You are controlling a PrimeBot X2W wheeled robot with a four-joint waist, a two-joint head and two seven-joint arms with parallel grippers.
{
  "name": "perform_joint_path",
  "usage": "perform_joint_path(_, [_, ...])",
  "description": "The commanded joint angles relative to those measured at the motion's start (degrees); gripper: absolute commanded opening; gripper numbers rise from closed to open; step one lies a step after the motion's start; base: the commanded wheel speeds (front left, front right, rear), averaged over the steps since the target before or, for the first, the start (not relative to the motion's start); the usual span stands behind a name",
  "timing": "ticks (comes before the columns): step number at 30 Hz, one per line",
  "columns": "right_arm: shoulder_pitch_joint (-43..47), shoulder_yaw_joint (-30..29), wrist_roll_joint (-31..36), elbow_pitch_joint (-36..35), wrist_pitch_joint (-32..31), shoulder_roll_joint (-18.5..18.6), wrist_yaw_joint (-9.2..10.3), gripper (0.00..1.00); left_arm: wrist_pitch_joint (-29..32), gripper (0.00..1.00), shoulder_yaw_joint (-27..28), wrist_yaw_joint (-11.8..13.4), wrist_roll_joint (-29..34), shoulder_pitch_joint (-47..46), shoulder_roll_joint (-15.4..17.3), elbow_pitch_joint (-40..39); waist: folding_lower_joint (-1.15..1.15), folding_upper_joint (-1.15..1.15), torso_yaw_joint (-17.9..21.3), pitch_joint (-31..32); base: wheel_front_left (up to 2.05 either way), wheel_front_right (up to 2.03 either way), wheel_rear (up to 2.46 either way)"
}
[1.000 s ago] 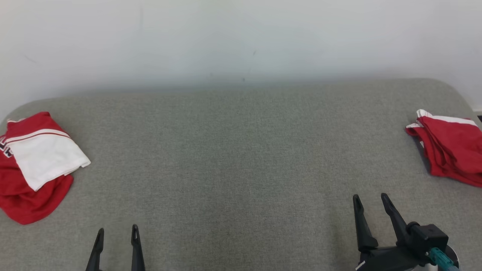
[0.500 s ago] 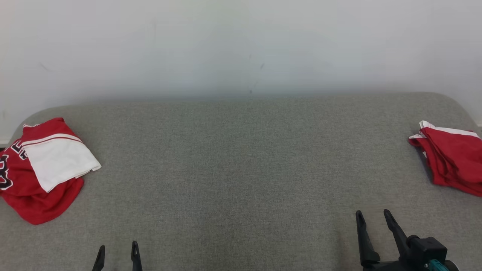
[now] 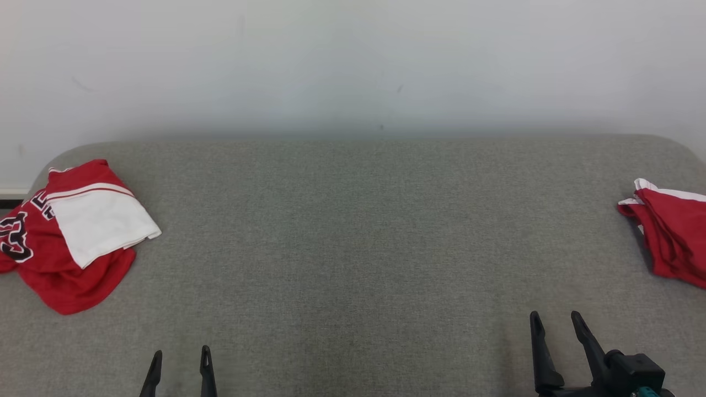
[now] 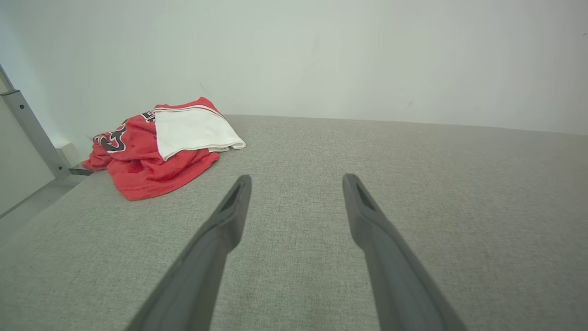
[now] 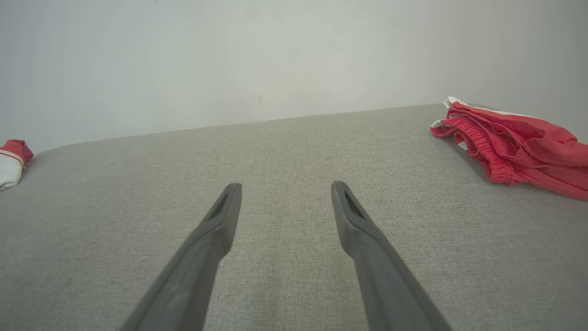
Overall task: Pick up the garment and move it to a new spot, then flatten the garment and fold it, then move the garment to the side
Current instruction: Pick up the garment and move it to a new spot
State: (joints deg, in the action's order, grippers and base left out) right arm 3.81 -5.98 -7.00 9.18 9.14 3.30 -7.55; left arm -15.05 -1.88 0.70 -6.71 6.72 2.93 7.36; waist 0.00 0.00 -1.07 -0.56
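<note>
Progress check: imo this is right at the start of a round. The crumpled red-and-white jersey (image 3: 77, 231) is still in a heap at the far left end of the grey padded surface (image 3: 353, 231), white panel flopped on top and a black number peeking out. It's not picked up, not flattened and not folded, so basically everything is left for it. Over at the far right edge there's a folded red garment (image 3: 670, 237) that looks already done and parked, tho that's just my read. The left gripper (image 3: 182, 351) sits low at the front w/ its fingers spread apart and nothing between them. It's well apart from the jersey, which the left wrist cam has up and to the left of it. The right gripper (image 3: 555, 315) is likewise spread and empty, over bare fabric, w/ the folded piece off to its right. Vs 1 s ago the whole head view has swung left a bit: more of the jersey's number shows and the folded piece is cut off more at the edge. That's the cam moving, the clothes look unmoved. Both grippers sit lower in frame too.
</note>
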Motion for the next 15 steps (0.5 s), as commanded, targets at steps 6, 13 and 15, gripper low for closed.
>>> perform_joint_path(6, [0.2, 0.4, -0.7, 0.5, 0.6, -0.4, 0.1, 1.0, -0.2, 1.0, -0.4, 0.1, 0.3, -1.1, -0.1, 0.2, 0.0, 0.0, -4.7, -0.1, 0.0, 0.0, 0.0])
perform_joint_path(13, [-0.1, 1.4, -1.2, 1.3, 1.4, -0.5, 0.1, 1.0, -0.2, 1.0, 0.5, 0.1, 0.8, -0.2, -0.1, 0.4, 0.0, 0.0, -12.0, 1.0, 0.0, 0.0, 0.0])
perform_joint_path(15, [0.0, 1.6, -1.1, 1.4, 1.4, -0.5, 0.1, 1.0, -0.2, 1.0, 0.6, -0.1, 0.9, 0.1, -0.1, 0.6, 0.0, 0.0, -14.1, 1.3, 0.0, 0.0, 0.0])
